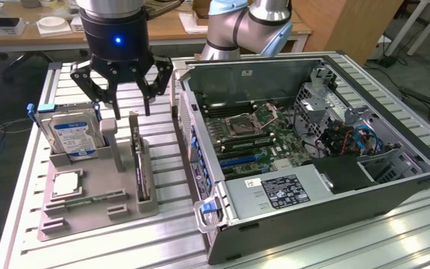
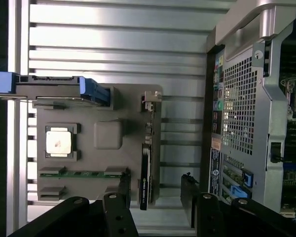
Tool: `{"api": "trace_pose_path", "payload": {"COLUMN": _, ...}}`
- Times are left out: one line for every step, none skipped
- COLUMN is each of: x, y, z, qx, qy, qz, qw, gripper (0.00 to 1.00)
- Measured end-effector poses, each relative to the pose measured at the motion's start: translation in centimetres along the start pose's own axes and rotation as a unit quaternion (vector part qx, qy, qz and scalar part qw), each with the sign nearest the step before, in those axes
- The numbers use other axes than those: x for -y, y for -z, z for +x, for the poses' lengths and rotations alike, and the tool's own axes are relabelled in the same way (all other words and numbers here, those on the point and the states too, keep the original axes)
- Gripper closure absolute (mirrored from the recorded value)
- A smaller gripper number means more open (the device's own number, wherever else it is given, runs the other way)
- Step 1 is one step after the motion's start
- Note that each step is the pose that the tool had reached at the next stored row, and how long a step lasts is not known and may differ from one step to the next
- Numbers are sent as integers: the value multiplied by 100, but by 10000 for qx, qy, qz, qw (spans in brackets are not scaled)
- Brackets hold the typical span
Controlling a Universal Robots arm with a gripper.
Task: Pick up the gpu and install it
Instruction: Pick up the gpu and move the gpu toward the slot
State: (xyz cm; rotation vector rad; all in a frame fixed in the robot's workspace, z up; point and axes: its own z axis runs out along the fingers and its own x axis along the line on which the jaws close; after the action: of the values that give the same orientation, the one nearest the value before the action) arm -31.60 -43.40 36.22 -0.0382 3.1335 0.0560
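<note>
In the exterior view the arm point(image 1: 114, 31) points straight down and the gripper point(image 1: 131, 110) hovers over the far end of a grey holder point(image 1: 96, 216) on the slatted table point(image 1: 20, 224). Its jaws are spread wide and hold nothing, touching nothing. Below it and a little toward the camera, the gpu point(image 1: 141, 168) stands on edge in the holder's slot. On the exterior view's left of the gripper, a hard drive point(image 1: 69, 133) stands upright in the holder. A chip point(image 1: 65, 184) lies flat in a square pocket nearer the camera, and a memory stick point(image 1: 88, 199) lies just nearer than that. On the gripper's other side an opened case point(image 1: 312, 140) lies on the table with its board exposed.

In the wrist view the gripper point(image 2: 155, 183) is spread wide and empty. The gpu point(image 2: 145, 173) sits in the holder point(image 2: 89, 160) beneath the gap between the fingers point(image 2: 124, 190), closer to one of them. Further off in the holder are the chip point(image 2: 59, 142), the memory stick point(image 2: 84, 173) and the hard drive point(image 2: 64, 91). The case point(image 2: 246, 113) is beside the holder, apart from it.
</note>
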Motion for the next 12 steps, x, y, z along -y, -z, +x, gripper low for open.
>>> {"api": "trace_pose_path", "payload": {"x": 0, "y": -7, "z": 0, "qx": -1, "qy": 34, "qz": 0, "qw": 10000, "gripper": 47}}
{"api": "trace_pose_path", "payload": {"x": 1, "y": -14, "z": 0, "qx": -2, "qy": 44, "qz": 0, "qw": 10000, "gripper": 47}}
{"api": "trace_pose_path", "payload": {"x": 1, "y": -20, "z": 0, "qx": -2, "qy": 44, "qz": 0, "qw": 10000, "gripper": 47}}
{"api": "trace_pose_path", "payload": {"x": 1, "y": -25, "z": 0, "qx": -2, "qy": 44, "qz": 0, "qw": 10000, "gripper": 47}}
{"api": "trace_pose_path", "payload": {"x": 1, "y": -32, "z": 0, "qx": -2, "qy": 44, "qz": -1, "qw": 10000, "gripper": 47}}
{"api": "trace_pose_path", "payload": {"x": 2, "y": -40, "z": 0, "qx": -1, "qy": 44, "qz": -1, "qw": 10000, "gripper": 47}}
{"api": "trace_pose_path", "payload": {"x": 2, "y": -50, "z": 0, "qx": -1, "qy": 42, "qz": -1, "qw": 10000, "gripper": 47}}
{"api": "trace_pose_path", "payload": {"x": 2, "y": -58, "z": 0, "qx": -1, "qy": 25, "qz": 1, "qw": 10000, "gripper": 47}}
{"api": "trace_pose_path", "payload": {"x": 3, "y": -66, "z": 0, "qx": 0, "qy": -10, "qz": 1, "qw": 10000, "gripper": 47}}
{"api": "trace_pose_path", "payload": {"x": 3, "y": -73, "z": 0, "qx": 1, "qy": -37, "qz": 2, "qw": 10000, "gripper": 47}}
{"api": "trace_pose_path", "payload": {"x": 3, "y": -78, "z": 0, "qx": 1, "qy": -50, "qz": 2, "qw": 10000, "gripper": 47}}
{"api": "trace_pose_path", "payload": {"x": 4, "y": -82, "z": 0, "qx": 1, "qy": -56, "qz": 3, "qw": 10000, "gripper": 47}}
